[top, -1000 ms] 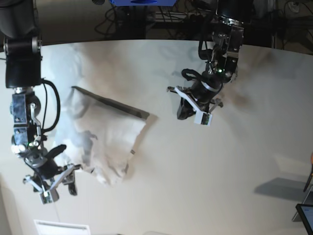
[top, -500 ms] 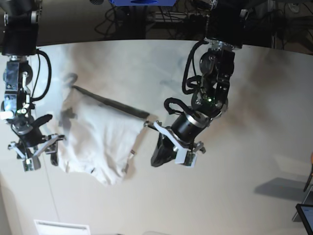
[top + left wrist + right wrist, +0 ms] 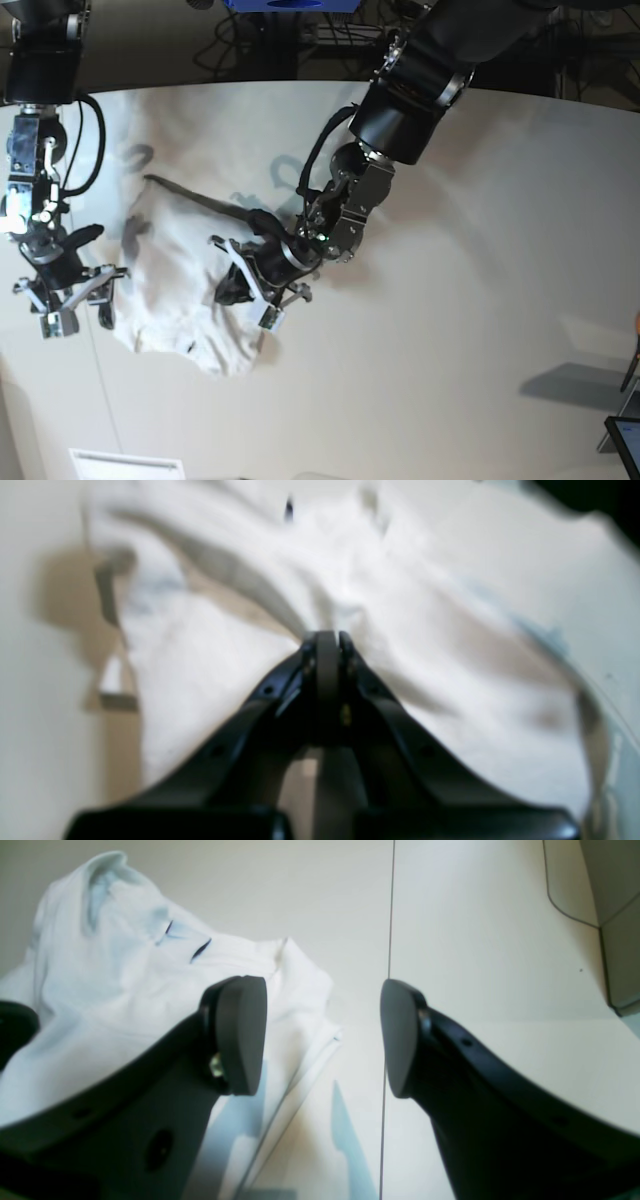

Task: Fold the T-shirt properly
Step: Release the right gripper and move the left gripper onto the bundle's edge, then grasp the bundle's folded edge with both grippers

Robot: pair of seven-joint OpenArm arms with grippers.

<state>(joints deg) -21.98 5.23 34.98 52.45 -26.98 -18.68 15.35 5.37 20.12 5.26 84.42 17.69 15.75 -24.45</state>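
Observation:
The white T-shirt (image 3: pixel 175 285) lies crumpled on the left half of the table; it also shows in the right wrist view (image 3: pixel 125 985) and the left wrist view (image 3: pixel 210 680). My left gripper (image 3: pixel 240 290) reaches across onto the shirt's right part. In the left wrist view this gripper (image 3: pixel 327 637) is shut, its tips against the blurred fabric where folds meet; I cannot tell whether cloth is pinched. My right gripper (image 3: pixel 72 305) is open and empty just left of the shirt's left edge, with its jaws wide apart (image 3: pixel 322 1035) above bare table beside the shirt.
The off-white table (image 3: pixel 480 330) extends to the right. A thin seam (image 3: pixel 390 915) runs across the tabletop. A white label (image 3: pixel 125 465) lies at the front edge. A dark screen corner (image 3: pixel 625 435) shows at the lower right. Cables lie behind the table.
My left arm has swung from the table's middle leftward onto the shirt's right part. My right gripper has moved a little along the shirt's left edge. The shirt's right edge is now covered.

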